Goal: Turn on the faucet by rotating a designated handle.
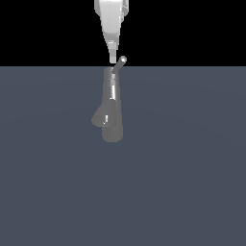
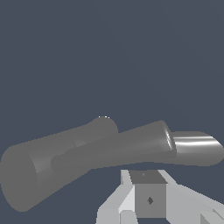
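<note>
Progress looks early: the handle juts up and sideways from the top of the faucet, and whether it has turned at all cannot be judged from a single position. The faucet stands upright on the slate-grey counter, its stubby spout bulging low on the cylinder toward the exterior view's left. Directly above the faucet's top, the claw tapers down to a narrow tip that sits just beside the handle's base, touching it or nearly so; contact is too fine to confirm. What is left, by my reading, is the whole sweep of the handle around the faucet's axis.

Exterior view gives the vertical stack of arm, handle, faucet. It does not show the fingers separately, so the claw's opening cannot be told there. Wrist view looks down the length of the faucet: the cylinder, the spout, and a bright glossy rounded end at one side, with pale finger parts at the frame's edge beside the faucet. There the fingertips are in the frame with no open gap between them, so the claw looks clenched.
</note>
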